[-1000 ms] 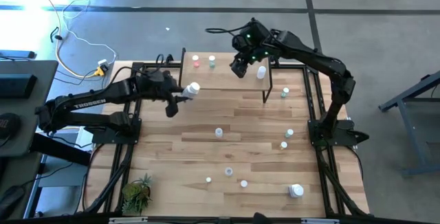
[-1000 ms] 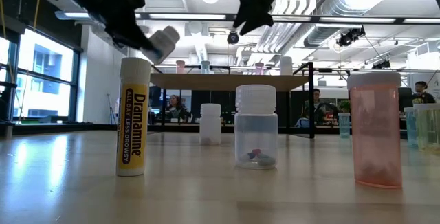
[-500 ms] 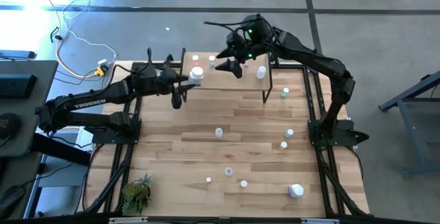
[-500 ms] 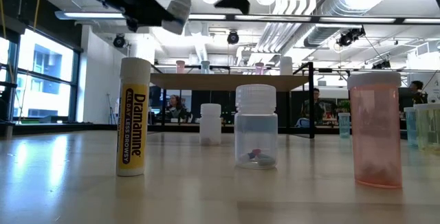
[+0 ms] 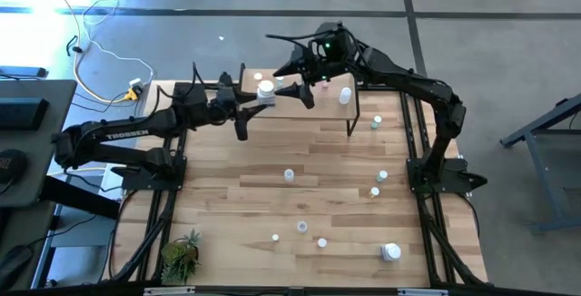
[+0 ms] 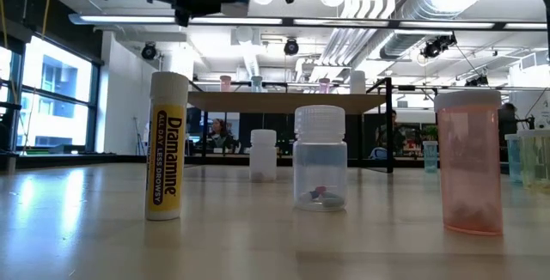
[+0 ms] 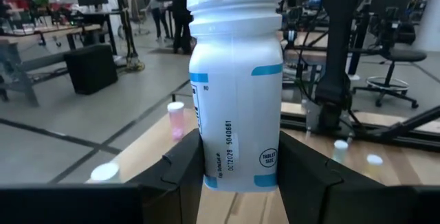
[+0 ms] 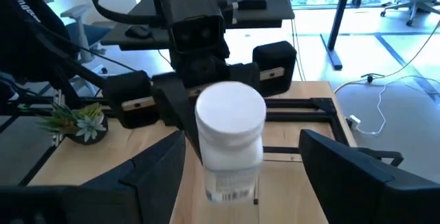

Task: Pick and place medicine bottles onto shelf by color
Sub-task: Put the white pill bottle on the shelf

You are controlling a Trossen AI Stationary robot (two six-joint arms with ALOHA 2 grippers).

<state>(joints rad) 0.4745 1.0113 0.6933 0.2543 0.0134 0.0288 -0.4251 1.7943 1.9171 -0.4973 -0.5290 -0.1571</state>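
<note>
- A large white medicine bottle [image 7: 237, 80] with a white cap and blue label marks sits clamped between the left gripper's [image 5: 257, 96] two fingers, held in the air over the left end of the shelf [image 5: 300, 105].
- The right gripper [image 5: 305, 92] hangs just beside that bottle above the shelf, its fingers spread wide with the bottle between them.
- On the shelf board stand a pink bottle [image 7: 176, 116] near the left end and a white bottle [image 5: 345, 95] toward the right end.
- Small bottles lie scattered over the table [image 5: 227, 196], well apart from one another.
- In the low view, a clear bottle [image 6: 320, 158] holds a few small pills at its bottom; a pink translucent bottle [image 6: 467, 161] stands to its right and a yellow-labelled tube [image 6: 168, 147] to its left.
</note>
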